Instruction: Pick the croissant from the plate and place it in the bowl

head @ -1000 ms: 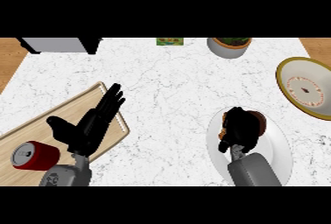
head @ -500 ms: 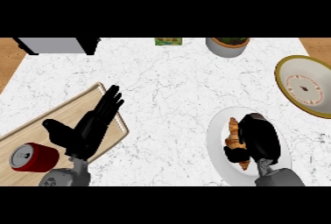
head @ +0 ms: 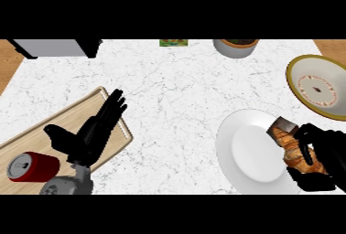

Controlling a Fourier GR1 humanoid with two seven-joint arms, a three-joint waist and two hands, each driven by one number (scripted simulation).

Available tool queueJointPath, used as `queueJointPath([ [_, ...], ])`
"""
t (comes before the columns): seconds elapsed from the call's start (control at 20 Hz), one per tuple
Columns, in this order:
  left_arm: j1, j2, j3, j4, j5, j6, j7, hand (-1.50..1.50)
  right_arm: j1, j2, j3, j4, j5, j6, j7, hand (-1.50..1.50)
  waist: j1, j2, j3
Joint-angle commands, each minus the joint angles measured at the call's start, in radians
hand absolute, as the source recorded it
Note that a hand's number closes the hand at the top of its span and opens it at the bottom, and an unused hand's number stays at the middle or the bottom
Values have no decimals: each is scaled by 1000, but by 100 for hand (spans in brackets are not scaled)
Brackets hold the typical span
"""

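A brown croissant [head: 292, 150] is at the right rim of the white plate [head: 249, 151], partly past its edge. My right hand [head: 327, 154] is curled round it from the right, fingers over its top and thumb below, hiding its right side. The bowl [head: 320, 87], tan-rimmed with a white inside, stands beyond the plate at the right edge. My left hand [head: 90, 131] rests open, fingers up, over the wooden cutting board [head: 40, 137] at the lower left.
A red can [head: 30, 167] stands on the cutting board by my left forearm. At the counter's far edge are a grey pot [head: 236, 46], a small green packet [head: 174, 43] and a grey appliance [head: 57, 47]. Wood floor shows past both far corners.
My right hand has shifted to the right and closed round the croissant, which went from the plate's middle to its right rim. The left hand has stayed still.
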Motion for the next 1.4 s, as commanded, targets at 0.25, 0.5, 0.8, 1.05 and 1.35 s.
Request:
queueJointPath([
  [0.25, 42, -15, -25, -55, -9, -7, 8, 0, 13, -64, -298, -295, -183, 102, 35, 150, 17, 4, 2],
  [0.5, 3, -18, -19, -64, -26, 9, 59, 0, -33, -49, -401, -400, -278, 224, 125, 150, 18, 5, 2],
  [0.8, -38, 18, 63, -25, 36, -55, 44, 0, -194, -64, -474, -183, -296, 203, 65, 150, 23, 7, 2],
  [1.05, -11, -36, -11, -31, -30, -21, 23, 0, -363, -101, -462, 172, -231, 98, -52, 150, 36, 10, 2],
  [1.35, -28, -58, -18, 26, -57, -10, 5, 0, -524, -167, -499, 525, -229, 12, -232, 150, 40, 12, 3],
])
